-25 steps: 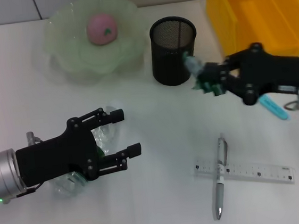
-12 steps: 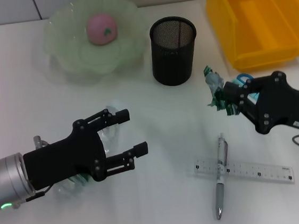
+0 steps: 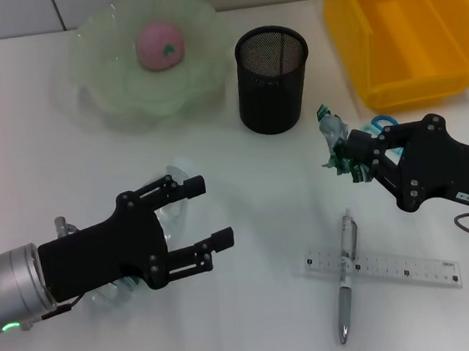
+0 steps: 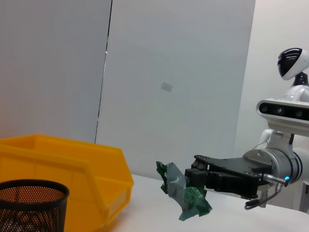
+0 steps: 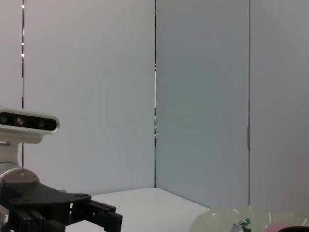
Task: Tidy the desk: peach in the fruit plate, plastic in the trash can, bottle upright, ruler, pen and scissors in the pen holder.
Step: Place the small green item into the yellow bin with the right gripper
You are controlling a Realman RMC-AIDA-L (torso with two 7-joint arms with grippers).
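Note:
My right gripper (image 3: 352, 161) is shut on a crumpled green plastic wrapper (image 3: 334, 144) and holds it above the table, right of the black mesh pen holder (image 3: 272, 78). The left wrist view shows the wrapper (image 4: 186, 195) in that gripper too. My left gripper (image 3: 209, 212) is open above a clear bottle (image 3: 104, 291) lying on its side. The pink peach (image 3: 159, 45) sits in the green glass fruit plate (image 3: 106, 71). A silver pen (image 3: 346, 277) lies across a clear ruler (image 3: 395, 267). Blue scissor handles (image 3: 382, 123) peek out under my right arm.
A yellow bin (image 3: 399, 24) stands at the back right, right of the pen holder; it also shows in the left wrist view (image 4: 72, 164). The right wrist view shows my left gripper (image 5: 108, 217) and the plate's rim (image 5: 227, 220).
My right gripper has carried the wrapper away from the pen holder's rim, toward the front right. My left gripper has shifted slightly forward and right over the bottle.

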